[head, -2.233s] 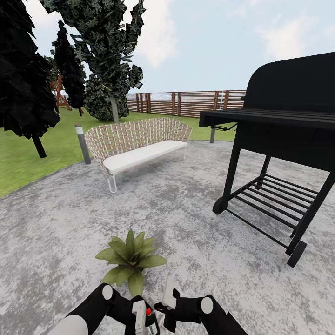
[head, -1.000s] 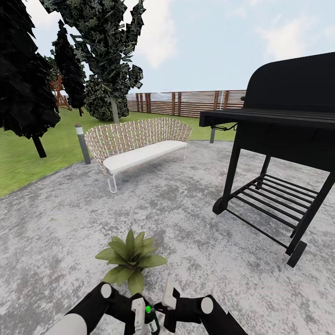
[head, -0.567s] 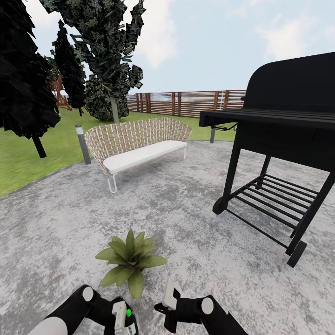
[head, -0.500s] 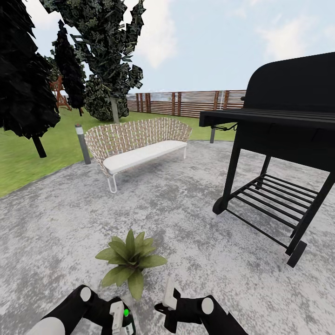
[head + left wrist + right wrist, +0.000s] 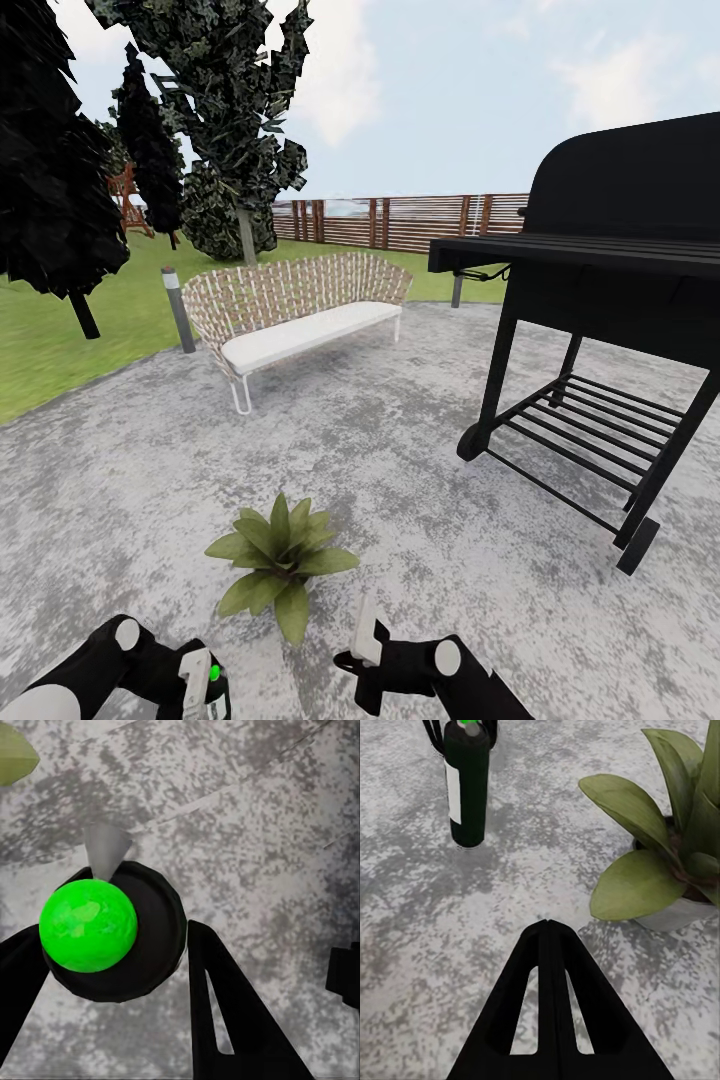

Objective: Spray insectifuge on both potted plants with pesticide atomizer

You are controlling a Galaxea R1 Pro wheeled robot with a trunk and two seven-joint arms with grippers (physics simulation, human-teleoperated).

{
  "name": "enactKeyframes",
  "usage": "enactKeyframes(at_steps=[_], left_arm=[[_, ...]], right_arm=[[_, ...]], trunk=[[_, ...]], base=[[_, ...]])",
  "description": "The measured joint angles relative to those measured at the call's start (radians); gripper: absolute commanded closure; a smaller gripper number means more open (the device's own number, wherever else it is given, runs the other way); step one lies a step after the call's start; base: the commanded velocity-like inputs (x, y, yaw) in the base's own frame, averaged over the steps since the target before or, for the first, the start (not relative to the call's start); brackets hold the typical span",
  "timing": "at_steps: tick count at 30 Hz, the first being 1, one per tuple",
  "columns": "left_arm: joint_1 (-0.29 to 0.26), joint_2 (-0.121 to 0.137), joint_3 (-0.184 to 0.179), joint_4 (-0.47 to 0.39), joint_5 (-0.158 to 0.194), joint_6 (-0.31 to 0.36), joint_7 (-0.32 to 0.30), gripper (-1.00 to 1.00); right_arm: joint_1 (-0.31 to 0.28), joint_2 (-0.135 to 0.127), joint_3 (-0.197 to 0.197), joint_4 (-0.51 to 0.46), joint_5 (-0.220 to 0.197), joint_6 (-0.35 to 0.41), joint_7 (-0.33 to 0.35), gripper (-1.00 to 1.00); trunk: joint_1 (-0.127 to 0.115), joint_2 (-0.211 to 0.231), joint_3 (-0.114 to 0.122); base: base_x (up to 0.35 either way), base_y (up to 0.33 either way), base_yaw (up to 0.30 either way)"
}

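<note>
Your left gripper (image 5: 205,690), at the bottom left of the head view, has its jaws clamped on the pesticide atomizer (image 5: 214,686). The left wrist view looks straight down on the atomizer's green-spotted cap (image 5: 88,925), with a black finger on either side. In the right wrist view the bottle (image 5: 466,784) hangs upright above the paving. It looks small, rigid and light, but its round, smooth body could twist or slip, so I'd keep the hold on the neck near the cap.

Your right gripper (image 5: 362,640), at bottom centre, has its jaws closed on nothing.

The potted plant (image 5: 280,562) sits just above both grippers in the frame. The paving around it is bare. The wicker sofa (image 5: 292,315) at upper left and the black grill (image 5: 610,330) at right stand well apart, leaving you room to swing.
</note>
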Motion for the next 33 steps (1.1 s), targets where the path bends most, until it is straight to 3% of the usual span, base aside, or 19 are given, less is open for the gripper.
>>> enactKeyframes(at_steps=[2,6,10,13,15,18,22,27,28,29,31,33], left_arm=[[0.0,0.005,0.003,0.0,0.001,0.002,0.005,1.0],[0.0,0.007,0.005,0.003,0.002,0.01,0.013,1.0],[0.0,0.004,0.007,0.003,0.003,0.015,0.016,1.0],[-0.001,0.003,0.008,0.003,0.005,0.017,0.037,1.0],[-0.001,0.002,0.01,0.004,0.005,0.018,0.052,1.0],[-0.001,-0.001,0.039,0.005,0.005,0.019,0.075,1.0],[-0.001,-0.002,0.113,0.005,0.005,0.021,0.08,1.0],[-0.001,-0.001,0.155,0.005,0.005,0.022,0.082,1.0],[-0.001,-0.001,0.158,0.005,0.005,0.022,0.082,1.0],[-0.001,-0.001,0.159,0.005,0.005,0.022,0.082,1.0],[-0.001,0.0,0.161,0.007,0.005,0.023,0.083,1.0],[0.0,0.001,0.162,0.009,0.005,0.023,0.088,1.0]], right_arm=[[0.0,-0.004,-0.004,0.0,0.0,0.0,-0.008,1.0],[0.0,-0.058,-0.005,0.005,-0.002,-0.001,-0.106,1.0],[0.001,-0.11,-0.006,0.117,-0.006,-0.004,-0.272,1.0],[0.001,-0.142,-0.006,0.228,-0.009,-0.007,-0.418,1.0],[0.001,-0.153,-0.004,0.265,-0.011,-0.007,-0.477,1.0],[0.001,-0.163,-0.008,0.328,-0.009,-0.009,-0.6,1.0],[0.002,-0.165,-0.013,0.394,-0.033,-0.01,-0.735,1.0],[0.002,-0.165,-0.016,0.453,-0.186,-0.009,-0.812,1.0],[0.002,-0.165,-0.016,0.457,-0.243,-0.009,-0.818,1.0],[0.002,-0.165,-0.016,0.458,-0.264,-0.009,-0.82,1.0],[0.002,-0.166,-0.017,0.46,-0.366,-0.01,-0.829,1.0],[0.002,-0.166,-0.015,0.461,-0.432,-0.01,-0.84,1.0]], trunk=[[0.0,0.0,0.0],[0.0,0.0,0.0],[0.0,0.0,0.0],[0.0,0.0,0.0],[0.0,0.0,0.0],[0.0,0.0,0.0],[0.0,0.0,0.0],[0.0,0.0,0.0],[0.0,0.0,0.0],[0.0,0.0,0.0],[0.0,0.0,0.0],[0.0,0.0,0.0]], base=[[0.0,0.0,0.0],[0.0,0.0,0.0],[0.0,0.0,0.0],[0.0,0.0,0.0],[0.0,0.0,0.0],[0.0,0.0,0.0],[0.0,0.0,0.0],[0.0,0.0,0.0],[0.0,0.0,0.0],[0.0,0.0,0.0],[0.0,0.0,0.0],[0.0,0.0,0.0]])
